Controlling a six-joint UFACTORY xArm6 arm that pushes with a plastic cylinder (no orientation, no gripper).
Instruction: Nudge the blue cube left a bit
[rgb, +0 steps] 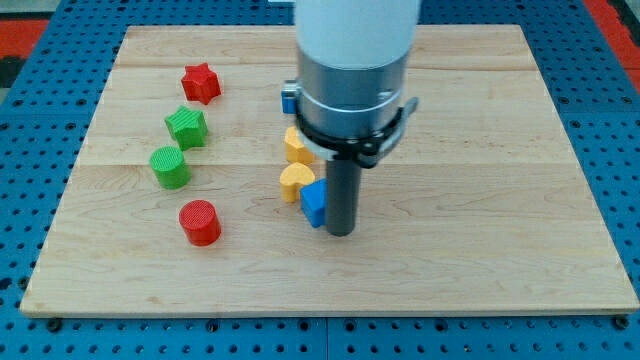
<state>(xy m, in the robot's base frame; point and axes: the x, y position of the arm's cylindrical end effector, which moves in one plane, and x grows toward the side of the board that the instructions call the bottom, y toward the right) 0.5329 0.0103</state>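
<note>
The blue cube (313, 204) lies near the board's middle, just below the lower of two yellow blocks. My tip (341, 232) stands right against the cube's right side, touching or nearly touching it. The arm's big grey and white body hides the area above the rod. A second blue block (287, 98) peeks out at the body's left edge, mostly hidden.
A yellow heart-like block (294, 181) touches the blue cube's upper left; another yellow block (296, 147) sits above it. On the left lie a red star (201, 82), a green star (187, 127), a green cylinder (170, 166) and a red cylinder (199, 222). The wooden board (500, 200) lies on a blue pegboard.
</note>
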